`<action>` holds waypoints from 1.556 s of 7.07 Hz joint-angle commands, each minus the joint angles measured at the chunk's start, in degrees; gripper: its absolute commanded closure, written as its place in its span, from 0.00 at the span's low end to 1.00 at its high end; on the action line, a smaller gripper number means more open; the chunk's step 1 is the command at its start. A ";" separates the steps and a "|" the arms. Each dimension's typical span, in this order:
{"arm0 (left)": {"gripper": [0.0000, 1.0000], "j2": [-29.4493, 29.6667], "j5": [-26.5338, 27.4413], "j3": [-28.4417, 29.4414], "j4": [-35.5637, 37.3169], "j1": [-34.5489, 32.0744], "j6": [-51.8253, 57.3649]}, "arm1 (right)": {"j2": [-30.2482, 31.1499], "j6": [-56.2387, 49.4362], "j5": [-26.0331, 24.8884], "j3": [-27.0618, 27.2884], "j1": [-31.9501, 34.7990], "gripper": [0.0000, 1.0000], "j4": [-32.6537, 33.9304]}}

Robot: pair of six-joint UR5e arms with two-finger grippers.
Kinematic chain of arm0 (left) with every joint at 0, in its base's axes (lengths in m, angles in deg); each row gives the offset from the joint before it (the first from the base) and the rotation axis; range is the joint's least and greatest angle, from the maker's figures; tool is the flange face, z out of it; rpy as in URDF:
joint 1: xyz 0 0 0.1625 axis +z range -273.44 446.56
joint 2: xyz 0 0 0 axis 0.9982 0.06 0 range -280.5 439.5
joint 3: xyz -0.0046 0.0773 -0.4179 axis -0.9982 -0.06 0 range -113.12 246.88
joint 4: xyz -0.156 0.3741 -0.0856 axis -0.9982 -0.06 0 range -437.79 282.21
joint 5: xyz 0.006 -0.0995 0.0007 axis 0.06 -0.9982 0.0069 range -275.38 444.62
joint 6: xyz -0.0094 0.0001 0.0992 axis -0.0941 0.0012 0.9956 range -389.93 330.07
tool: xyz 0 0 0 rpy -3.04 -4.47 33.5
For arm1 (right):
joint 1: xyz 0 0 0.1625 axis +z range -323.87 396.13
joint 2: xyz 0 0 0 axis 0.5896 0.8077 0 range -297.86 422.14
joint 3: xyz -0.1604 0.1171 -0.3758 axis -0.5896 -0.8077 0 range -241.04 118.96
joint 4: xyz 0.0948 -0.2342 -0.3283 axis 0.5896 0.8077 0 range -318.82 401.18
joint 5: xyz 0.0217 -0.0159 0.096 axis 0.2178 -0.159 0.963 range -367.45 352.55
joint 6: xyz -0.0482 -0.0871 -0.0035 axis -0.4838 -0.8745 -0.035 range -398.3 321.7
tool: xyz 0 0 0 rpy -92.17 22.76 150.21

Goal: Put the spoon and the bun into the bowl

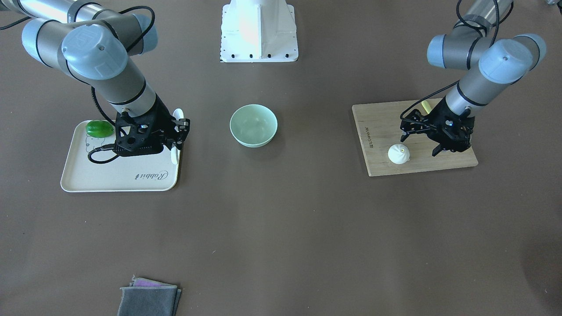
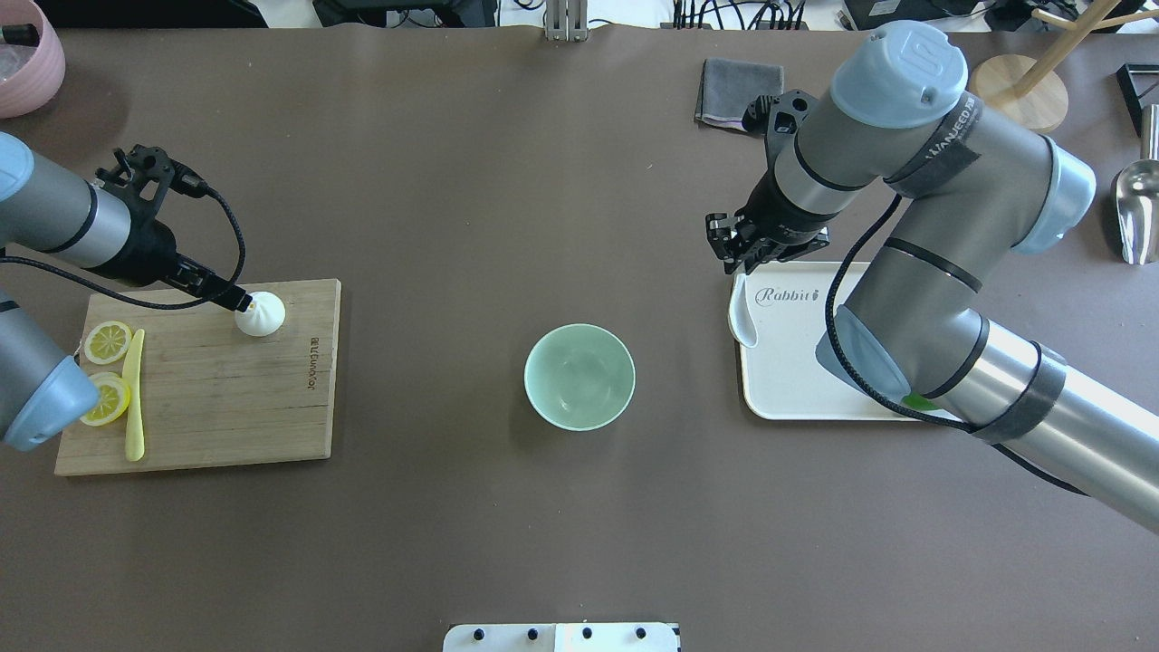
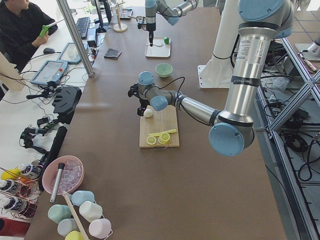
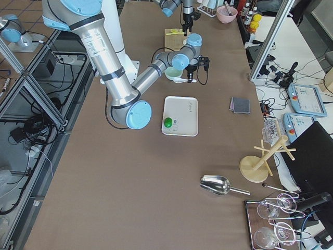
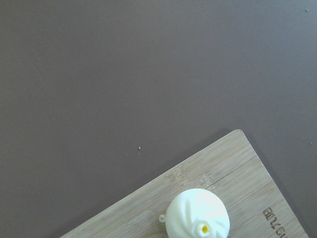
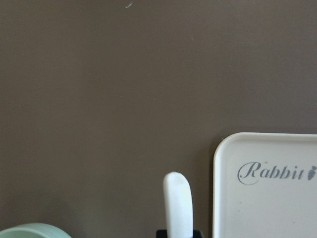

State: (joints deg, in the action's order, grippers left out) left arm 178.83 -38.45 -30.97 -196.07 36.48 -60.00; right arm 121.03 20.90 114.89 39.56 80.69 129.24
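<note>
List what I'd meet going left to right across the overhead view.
Pink bowl → lemon slices → bun → mint-green bowl → spoon → wooden stand → metal scoop. The grey cloth is left out: it overlaps the spoon's span.

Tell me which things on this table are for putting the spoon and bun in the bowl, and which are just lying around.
For the job: spoon, bun, bowl.

Lying about: cutting board, lemon slices, yellow knife, tray, green pepper, grey cloth.
</note>
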 commanded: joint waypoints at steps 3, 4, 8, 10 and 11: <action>0.18 -0.63 2.13 2.76 -6.35 3.67 -3.85 | -4.13 2.85 -0.26 -0.49 -1.58 1.00 0.26; 0.53 -0.72 2.48 2.76 -6.26 3.76 -3.77 | -4.66 3.12 -0.18 -0.58 -1.67 1.00 0.18; 1.00 -0.20 4.42 0.32 -5.91 3.15 -4.20 | -7.64 3.56 -0.70 -3.30 -2.19 1.00 0.17; 1.00 3.20 -3.96 -3.03 -0.15 -3.49 -4.29 | -10.36 4.69 -1.40 -6.19 -4.03 1.00 0.00; 1.00 5.15 -6.29 -5.22 4.59 -5.71 -4.38 | -10.46 8.18 -5.41 -6.29 -7.43 1.00 -0.52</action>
State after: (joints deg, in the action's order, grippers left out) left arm 181.47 -40.74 -33.82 -196.65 34.07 -64.30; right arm 111.24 25.98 112.88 34.00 76.45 129.19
